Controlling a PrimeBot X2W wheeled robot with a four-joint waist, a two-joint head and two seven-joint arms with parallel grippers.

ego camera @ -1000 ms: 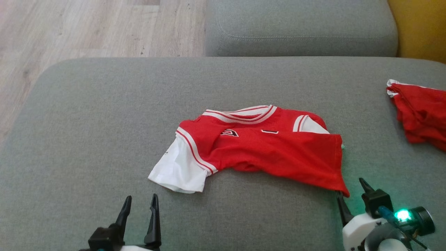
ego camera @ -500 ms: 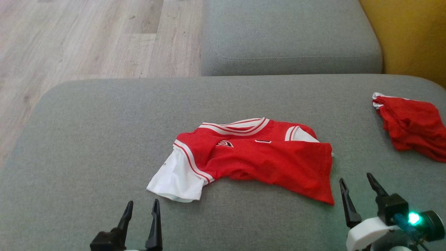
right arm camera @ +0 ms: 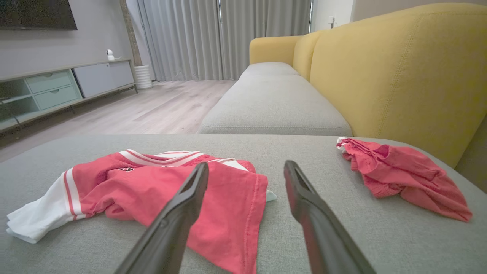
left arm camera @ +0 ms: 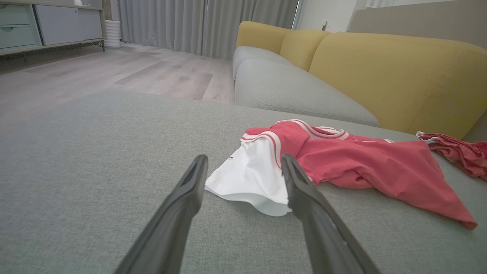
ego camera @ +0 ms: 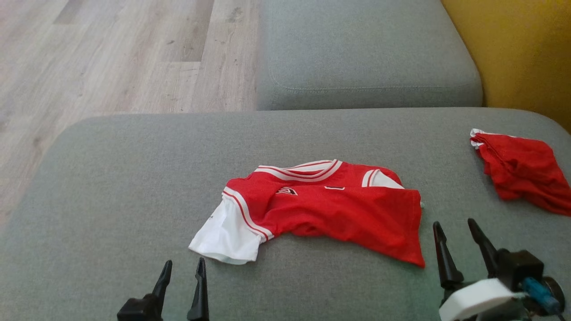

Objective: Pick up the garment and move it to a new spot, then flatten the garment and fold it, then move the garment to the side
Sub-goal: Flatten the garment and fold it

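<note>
The garment (ego camera: pixel 339 214) is a red jersey with white sleeves and a striped collar, lying crumpled and partly folded over in the middle of the grey cushion (ego camera: pixel 111 178). My left gripper (ego camera: pixel 184 263) stands open just in front of the white sleeve (ego camera: pixel 225 236), not touching it. In the left wrist view that sleeve (left arm camera: pixel 251 179) lies just beyond my left gripper (left arm camera: pixel 244 158). My right gripper (ego camera: pixel 453 223) is open and empty, just right of the garment's red hem corner (ego camera: pixel 412 254). The right wrist view shows the garment (right arm camera: pixel 152 186) ahead and to the left of my right gripper (right arm camera: pixel 246 164).
A second red cloth (ego camera: pixel 522 178) lies crumpled near the cushion's right edge. Behind the cushion is a grey sofa seat (ego camera: pixel 366 53) with a yellow backrest (ego camera: pixel 513 53). Wooden floor (ego camera: pixel 111 53) lies off the cushion's left and far edges.
My right gripper has risen away from the garment's hem corner and gone from almost fully open to fully open. The head view has tilted, shifting the whole picture down. The left gripper stays open.
</note>
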